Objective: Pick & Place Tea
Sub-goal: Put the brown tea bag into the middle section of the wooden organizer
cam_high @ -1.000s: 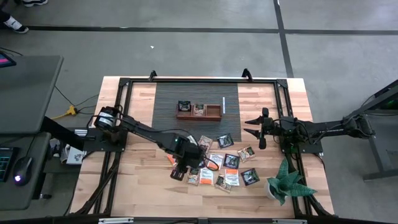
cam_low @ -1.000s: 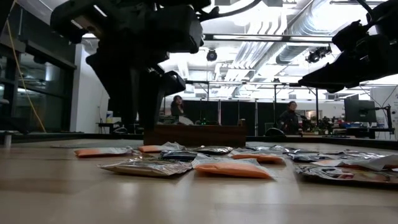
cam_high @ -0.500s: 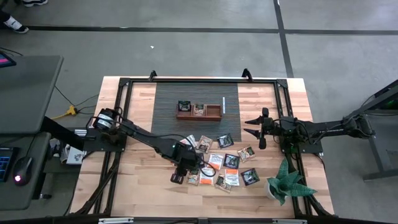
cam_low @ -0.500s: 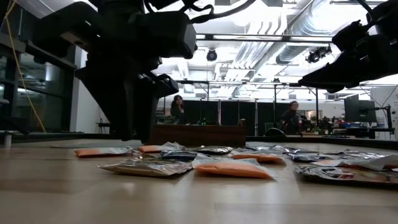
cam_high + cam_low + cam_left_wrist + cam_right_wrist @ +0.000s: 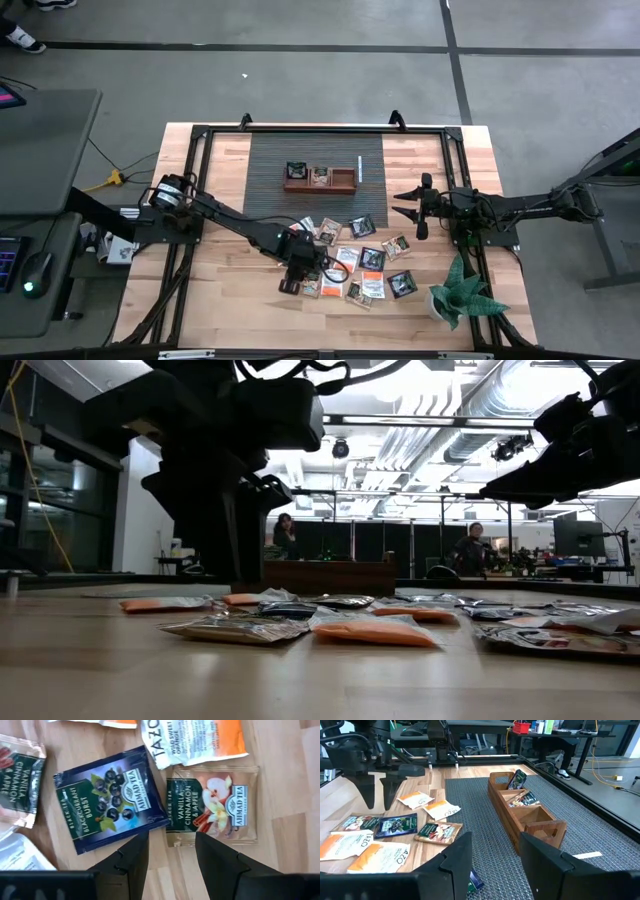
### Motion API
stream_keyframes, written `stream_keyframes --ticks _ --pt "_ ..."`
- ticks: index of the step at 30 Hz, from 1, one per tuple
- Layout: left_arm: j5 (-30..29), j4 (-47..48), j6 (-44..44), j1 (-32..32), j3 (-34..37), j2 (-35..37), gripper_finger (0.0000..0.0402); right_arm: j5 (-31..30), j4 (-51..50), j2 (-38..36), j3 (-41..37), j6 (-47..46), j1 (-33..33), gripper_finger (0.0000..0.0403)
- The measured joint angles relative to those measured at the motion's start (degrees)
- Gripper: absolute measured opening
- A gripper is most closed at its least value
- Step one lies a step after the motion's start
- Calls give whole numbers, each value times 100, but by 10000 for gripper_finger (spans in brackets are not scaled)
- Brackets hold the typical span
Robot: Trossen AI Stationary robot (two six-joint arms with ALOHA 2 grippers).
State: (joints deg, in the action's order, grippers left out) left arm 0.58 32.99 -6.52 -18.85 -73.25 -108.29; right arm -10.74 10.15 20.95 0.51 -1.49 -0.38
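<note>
the desk (image 5: 225,200), a pale wooden top with a black frame, is seen from above with both arms reaching inward. a grey ribbed mat (image 5: 270,165) is laid across its far middle, and on it a brown wooden tray (image 5: 345,185) of three compartments is set; two sachets are seen standing in the tray, one in an end compartment and one in the middle compartment. a green plant (image 5: 460,295) is placed at the near right corner of the desk. two people are seen in the room beyond the desk in the low view.

the tea sachets (image 5: 372,257) are scattered flat on the bare wood in front of the mat, some orange-and-white, some dark. the left hand (image 5: 292,283) is held low over the left edge of this scatter; in its wrist view the fingers are parted and empty, poised above the gap between a dark blue blackcurrant sachet (image 5: 111,797) and a tan-brown vanilla, cinnamon and apple sachet (image 5: 214,805), which lie just beside each other. the right hand (image 5: 410,212) is held at the right of the mat, above the desk, its fingers parted and empty.
</note>
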Motion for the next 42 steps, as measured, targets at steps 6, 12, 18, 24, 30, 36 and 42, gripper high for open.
stream_keyframes --ticks 6,12,18,24,30,36,42 --pt "-2 -35 -78 -2 -11 -146 158 0 0 2 -2 2 0 162" --pt "12 -21 -85 -1 -11 -164 158 0 0 0 0 2 0 160" --pt "2 -9 -136 -1 -9 -173 158 0 0 2 -2 0 0 156" --pt "134 -226 -316 -4 -13 -395 158 0 -1 1 -2 0 0 158" --pt "123 -236 -450 -4 -13 -401 158 0 2 -2 -1 2 0 157" --pt "7 -236 -500 -9 -29 -522 150 0 7 -2 -1 1 0 163" --pt "-75 -273 -600 -76 -24 -602 99 0 4 -2 -1 2 0 158"
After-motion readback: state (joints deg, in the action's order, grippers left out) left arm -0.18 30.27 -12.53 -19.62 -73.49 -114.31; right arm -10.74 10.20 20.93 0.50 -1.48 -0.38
